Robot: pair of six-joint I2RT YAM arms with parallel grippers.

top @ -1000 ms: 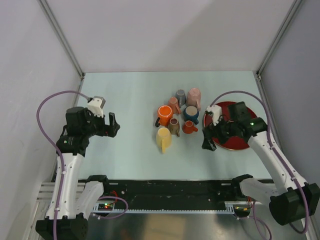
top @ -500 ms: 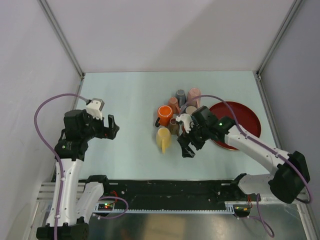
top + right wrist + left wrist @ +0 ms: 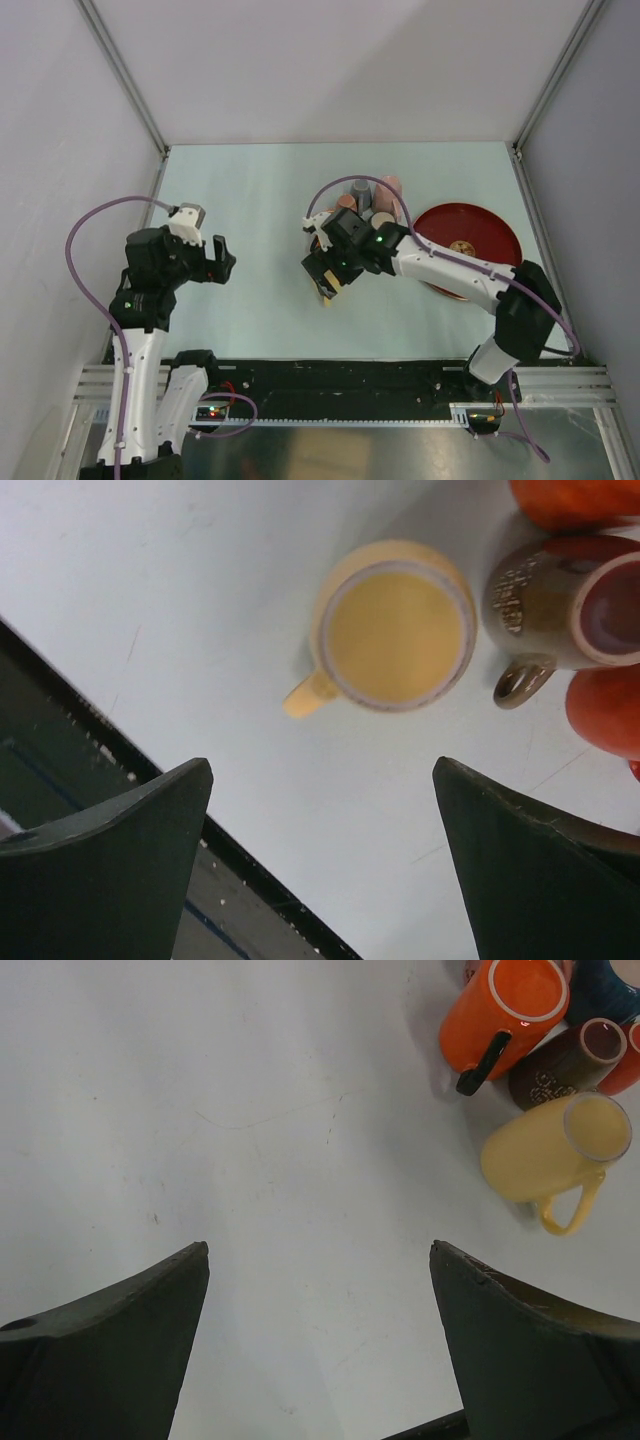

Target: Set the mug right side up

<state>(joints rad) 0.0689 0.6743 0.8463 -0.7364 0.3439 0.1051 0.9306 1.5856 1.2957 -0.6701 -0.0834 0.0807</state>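
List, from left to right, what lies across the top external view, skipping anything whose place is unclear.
In order: left gripper → right gripper → grey mug → pink mug → red plate.

**Right arm swung across to the yellow mug**

The right gripper [image 3: 322, 765] has been carried leftward off the red plate [image 3: 480, 225] and is now held, jaws spread, over the yellow mug [image 3: 395, 625]. The plate is left partly uncovered. The left gripper [image 3: 222, 262] has been drawn slightly nearer the table's near edge.
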